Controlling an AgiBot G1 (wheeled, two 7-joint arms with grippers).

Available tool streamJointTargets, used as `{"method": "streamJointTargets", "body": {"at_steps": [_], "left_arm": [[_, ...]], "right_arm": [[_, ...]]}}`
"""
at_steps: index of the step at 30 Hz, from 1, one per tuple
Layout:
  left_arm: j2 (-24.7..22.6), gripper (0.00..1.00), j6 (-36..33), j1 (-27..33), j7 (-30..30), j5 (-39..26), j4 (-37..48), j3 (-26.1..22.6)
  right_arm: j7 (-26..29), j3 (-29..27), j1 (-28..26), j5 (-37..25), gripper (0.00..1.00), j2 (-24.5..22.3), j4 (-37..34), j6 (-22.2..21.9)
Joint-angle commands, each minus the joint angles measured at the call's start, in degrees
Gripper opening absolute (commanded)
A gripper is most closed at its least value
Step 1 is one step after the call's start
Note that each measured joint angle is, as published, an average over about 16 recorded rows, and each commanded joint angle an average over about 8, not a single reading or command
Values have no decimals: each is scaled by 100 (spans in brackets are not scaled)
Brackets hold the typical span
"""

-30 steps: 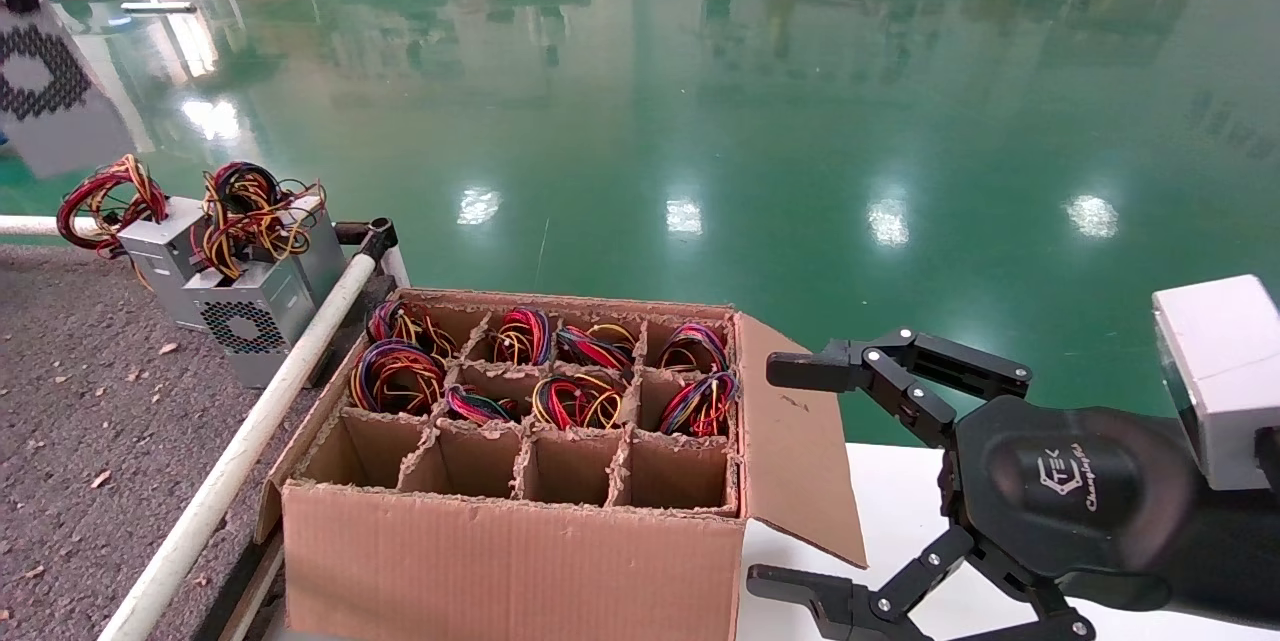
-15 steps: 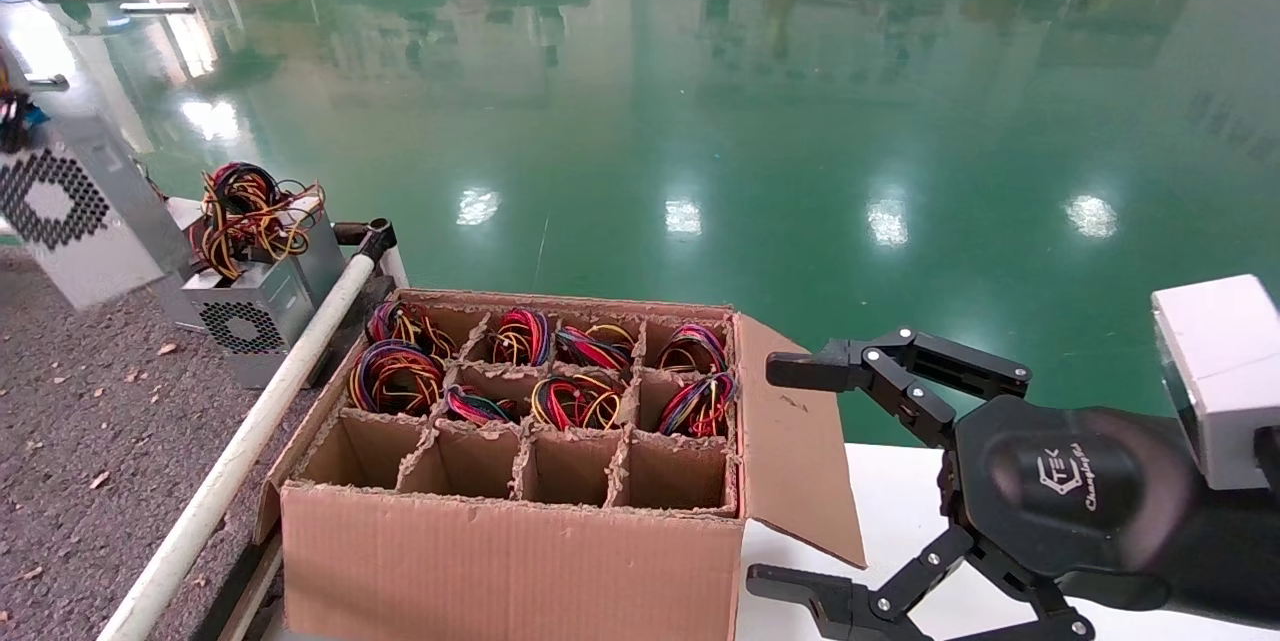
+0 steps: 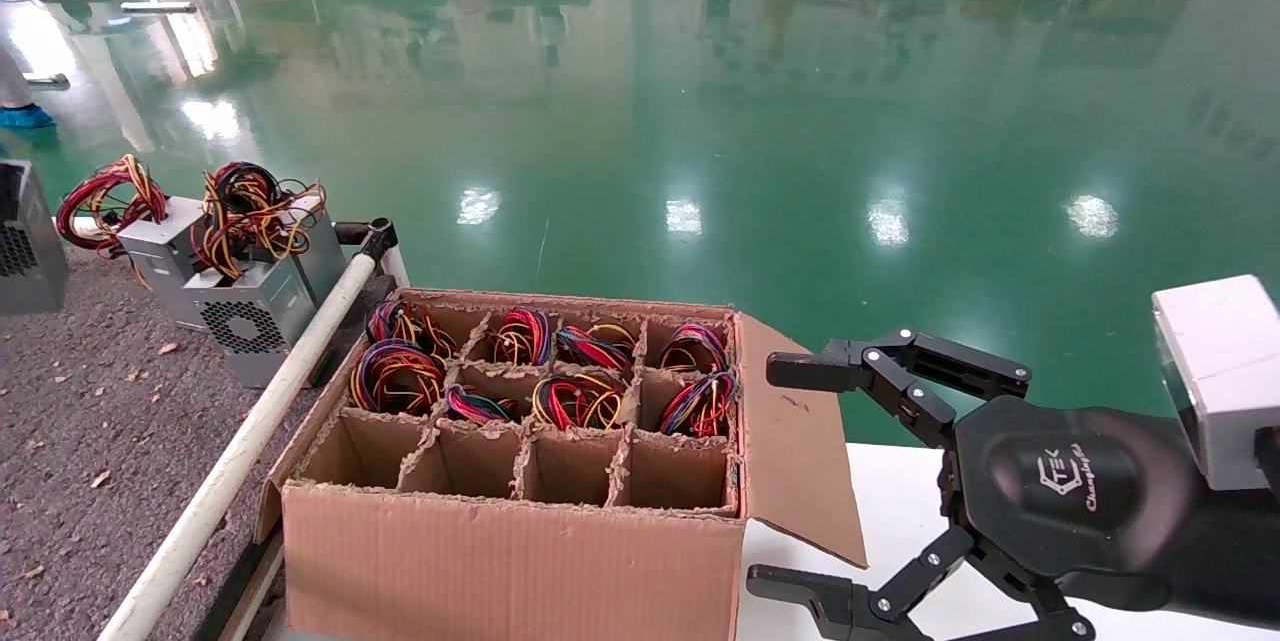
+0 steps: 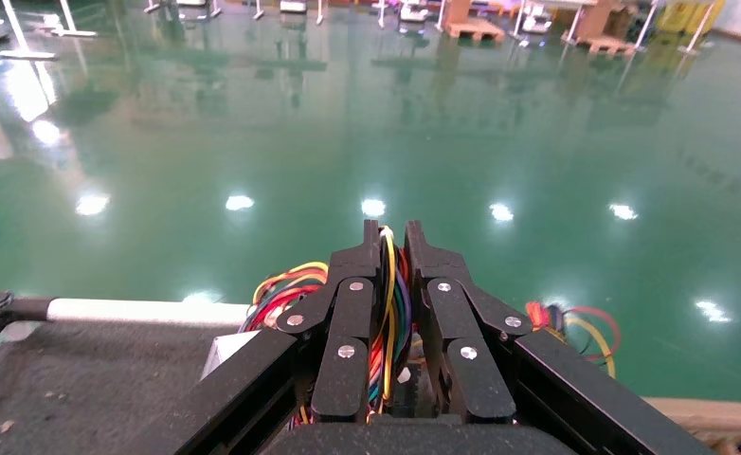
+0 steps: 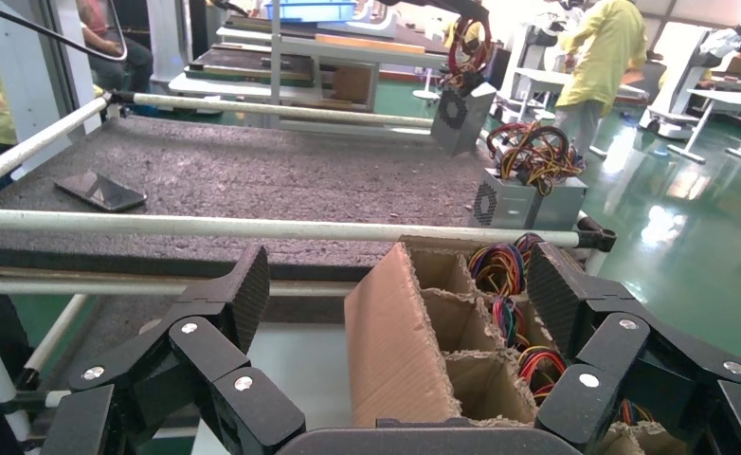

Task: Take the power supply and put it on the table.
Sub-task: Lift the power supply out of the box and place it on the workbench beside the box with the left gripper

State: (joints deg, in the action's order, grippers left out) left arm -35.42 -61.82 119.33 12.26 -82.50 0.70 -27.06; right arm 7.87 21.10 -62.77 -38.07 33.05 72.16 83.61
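Far left: power supply (image 3: 25, 239) dangling low over the gritty table (image 3: 80, 421), hung by its wire bundle (image 4: 388, 313) from the left gripper (image 4: 392, 284), pinched tight on the strands. Best lowered slowly, let settle flat, then released. Worth keeping well apart from the two units (image 3: 250, 306) parked by the white rail (image 3: 250, 441). Right of the cardboard box (image 3: 520, 561), right gripper (image 3: 770, 476) parked over the white tabletop, spread wide.

Cardboard box (image 3: 510, 561) right of the table (image 3: 70, 441) — rail (image 3: 240, 451) between.
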Motion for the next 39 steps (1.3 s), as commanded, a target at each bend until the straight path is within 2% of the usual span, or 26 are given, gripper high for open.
{"method": "streamJointTargets", "body": {"at_steps": [1, 8, 18, 32, 39], "left_arm": [[-7, 0, 44, -50, -48, -5, -3, -4], [-34, 0, 212, -236, -207, 11, 5, 8], [-160, 0, 131, -539, -49, 108, 179, 80], [-570, 0, 1333, -1079, -115, 389, 112, 267], [-776, 0, 1437, -1181, -90, 457, 42, 315]], "right_arm": [[0, 0, 0, 0, 100, 0, 0, 0], [0, 0, 0, 0, 100, 0, 0, 0], [0, 1, 0, 1, 100, 0, 0, 0], [-1, 1, 0, 1, 100, -1, 0, -1], [-1, 2, 0, 1, 100, -1, 0, -1]]}}
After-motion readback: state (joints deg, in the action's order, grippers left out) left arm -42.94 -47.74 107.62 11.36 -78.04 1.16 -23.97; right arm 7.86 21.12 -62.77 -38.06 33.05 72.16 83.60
